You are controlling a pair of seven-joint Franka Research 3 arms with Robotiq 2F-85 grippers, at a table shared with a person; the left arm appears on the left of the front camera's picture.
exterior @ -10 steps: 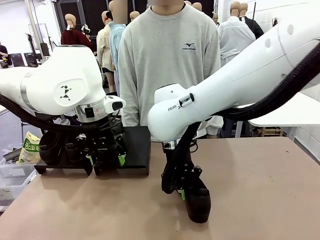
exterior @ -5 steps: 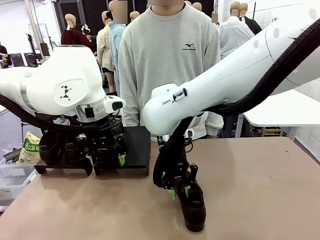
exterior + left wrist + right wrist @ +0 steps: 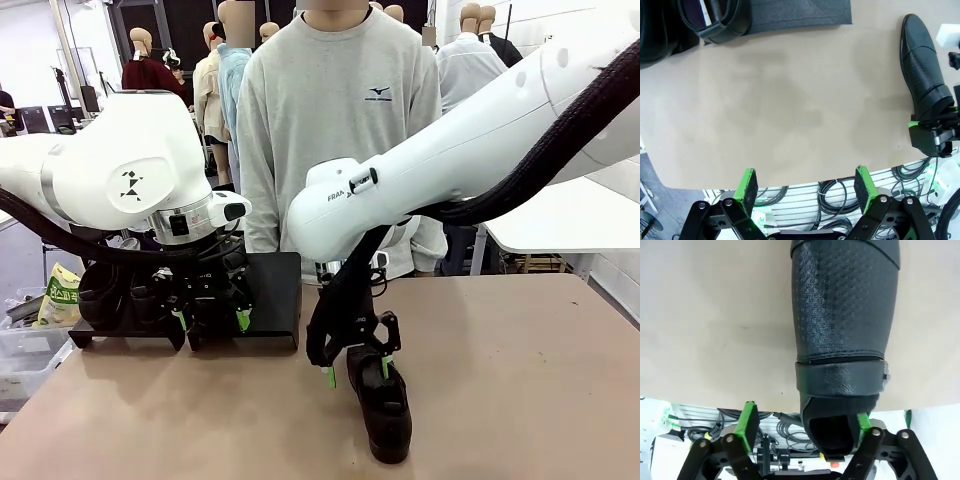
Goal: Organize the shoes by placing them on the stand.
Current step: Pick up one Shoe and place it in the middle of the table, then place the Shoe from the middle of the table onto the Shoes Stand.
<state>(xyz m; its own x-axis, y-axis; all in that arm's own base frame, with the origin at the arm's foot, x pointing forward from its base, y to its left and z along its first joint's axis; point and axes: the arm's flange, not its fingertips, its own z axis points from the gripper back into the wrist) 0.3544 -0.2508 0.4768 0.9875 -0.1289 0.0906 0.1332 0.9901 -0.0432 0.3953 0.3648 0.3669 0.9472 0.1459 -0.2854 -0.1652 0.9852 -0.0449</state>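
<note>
The right gripper [image 3: 356, 370] stood low centre, jaws wide over a shoe [image 3: 380, 410] lying on the counter [image 3: 520, 380] — the left gripper [image 3: 210, 320], jaws wide, hung before the stand [image 3: 275, 300] at left.

A robot lab: bare tan table [image 3: 520, 380], bundled cables [image 3: 840, 187] under its edge, white worktable [image 3: 590, 225] behind

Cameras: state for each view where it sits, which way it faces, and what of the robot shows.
Front: between the arms, facing the person across the table; both arms show.
Left wrist: above the table, looking down; left gripper open.
Right wrist: looking down on the shoe; right gripper open astride its heel.
Shared: that shoe.
</note>
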